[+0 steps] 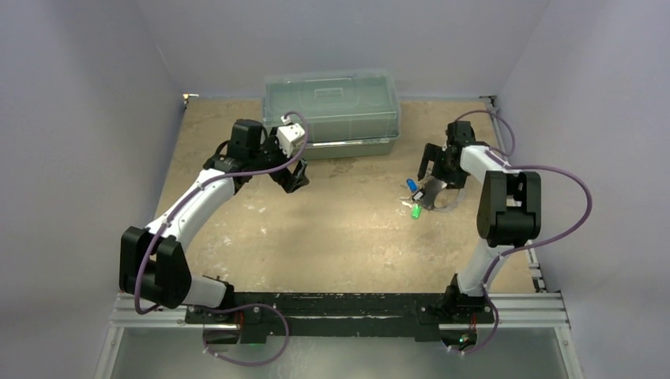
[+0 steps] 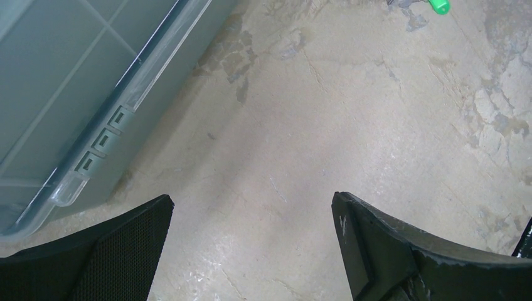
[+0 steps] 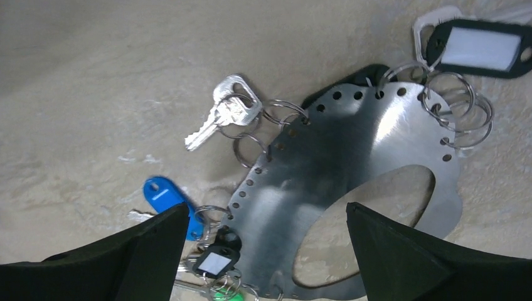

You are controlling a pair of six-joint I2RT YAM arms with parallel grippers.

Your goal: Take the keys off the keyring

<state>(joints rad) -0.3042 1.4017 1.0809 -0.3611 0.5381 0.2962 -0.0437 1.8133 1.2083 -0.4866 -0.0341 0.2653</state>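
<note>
Under open, empty R hand [image 3: 263,213]: stiff, thin, slick-looking keyring [image 3: 351,138] w/ loose light keys [image 3: 226,113], prob best pinched at cutout rim.

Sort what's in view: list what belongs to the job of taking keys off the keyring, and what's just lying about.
Job:
keyring plate
silver key
blue-headed key
green-headed key
split rings joining them
black label tags, attached to the plate with keys

Lying about:
plastic bin
</note>
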